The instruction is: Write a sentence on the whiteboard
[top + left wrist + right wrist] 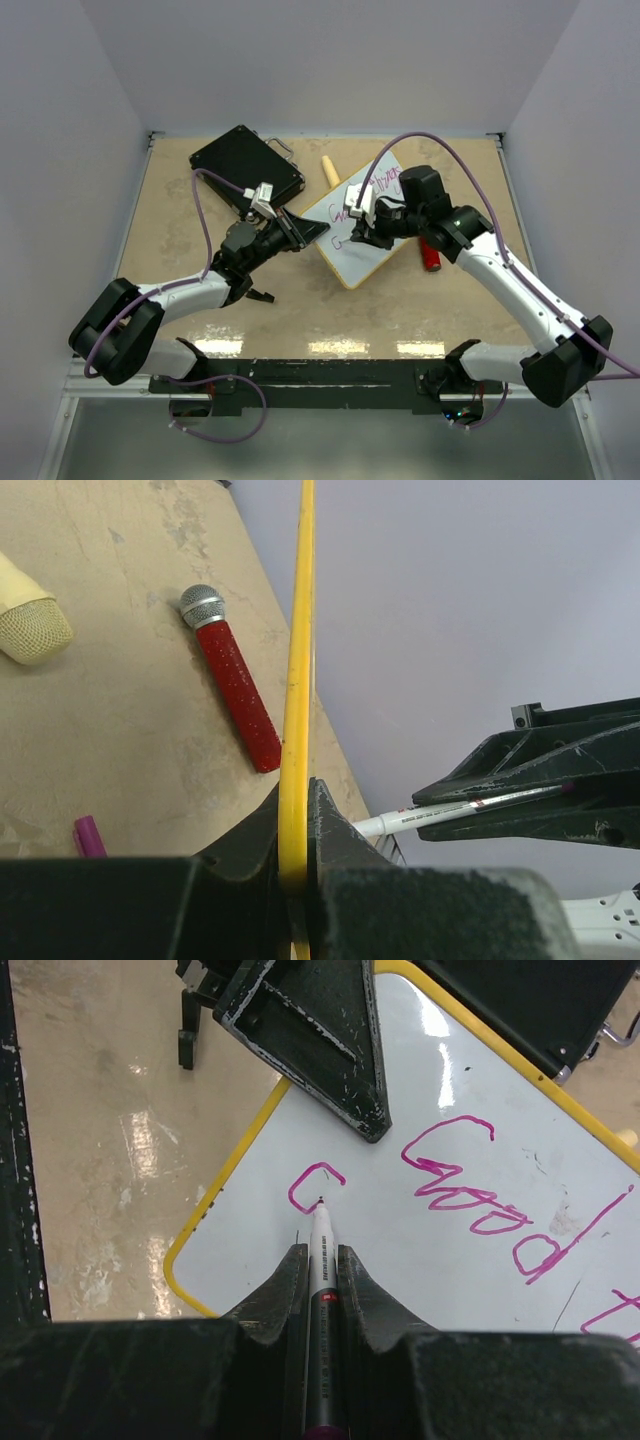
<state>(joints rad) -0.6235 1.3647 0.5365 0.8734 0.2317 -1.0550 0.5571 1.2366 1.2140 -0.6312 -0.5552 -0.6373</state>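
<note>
The whiteboard (352, 258) is held up tilted over mid-table, yellow-framed. My left gripper (306, 230) is shut on its left edge; in the left wrist view the frame (298, 630) runs edge-on between the jaws of my left gripper (297, 802). My right gripper (360, 218) is shut on a white marker (321, 1260), whose tip touches the whiteboard (420, 1270). The sentence shows "Good" (470, 1192) and more magenta writing to its right. A curved magenta stroke (312, 1182) starts a second line at the tip. My right gripper (320, 1252) hides the marker's lower barrel.
A black case (245, 165) lies at the back left. A red microphone (430, 256) lies right of the board and shows in the left wrist view (236, 688). A cream microphone (30, 628) and a magenta cap (88, 836) lie nearby.
</note>
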